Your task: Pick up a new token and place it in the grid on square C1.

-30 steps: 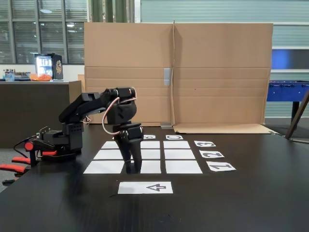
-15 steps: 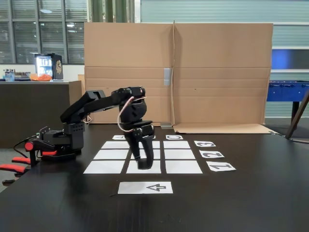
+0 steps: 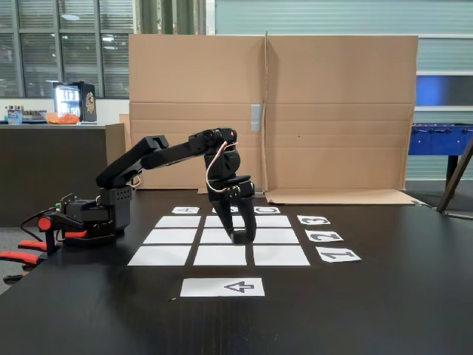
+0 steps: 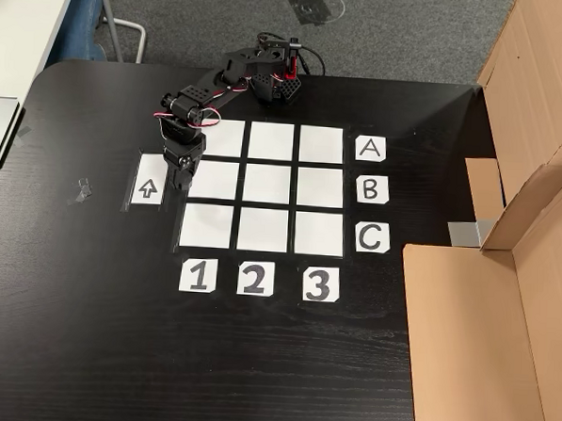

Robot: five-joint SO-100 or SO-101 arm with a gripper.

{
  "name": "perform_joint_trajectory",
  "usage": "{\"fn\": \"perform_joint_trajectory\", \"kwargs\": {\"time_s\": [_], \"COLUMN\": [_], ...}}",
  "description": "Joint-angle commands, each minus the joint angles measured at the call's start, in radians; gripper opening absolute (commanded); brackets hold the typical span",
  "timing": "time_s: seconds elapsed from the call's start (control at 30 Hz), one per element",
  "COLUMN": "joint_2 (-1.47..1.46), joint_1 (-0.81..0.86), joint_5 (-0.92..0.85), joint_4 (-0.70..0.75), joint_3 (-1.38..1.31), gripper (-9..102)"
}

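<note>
The tool [image 4: 181, 182] hangs left of centre in the other view, over the grid [image 4: 271, 186] at its left-hand column, above square B1. It is clenched on something. No token discernible; presumably carried for placement.

**Arm out over the grid's row-1 edge**

In the other view, the grid [image 4: 271, 186] sits mid-table [image 4: 86, 332], labels A, B, C [image 4: 372, 189] down its right side, labels 1, 2, 3 [image 4: 253, 280] just below it. The arrow sheet [image 4: 147, 188] lies left of the grid, just beside it. The arm base [image 4: 274, 76] stands above the grid; the gripper [image 4: 180, 180] hangs between arrow sheet and grid, with square B1 just beside it. Cardboard [image 4: 502, 307] stands right.
</note>
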Motion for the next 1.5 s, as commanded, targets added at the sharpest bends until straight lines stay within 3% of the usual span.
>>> {"fn": "perform_joint_trajectory", "kwargs": {"time_s": [0.0,0.4,0.73,1.47], "joint_2": [0.061,-0.017,-0.141,-0.161], "joint_1": [-0.032,-0.106,-0.115,-0.164], "joint_5": [0.015,0.038,0.038,0.052], "joint_4": [-0.029,-0.121,-0.129,-0.175], "joint_3": [-0.014,-0.02,-0.166,-0.156], "gripper": [-1,-1,-1,-1]}}
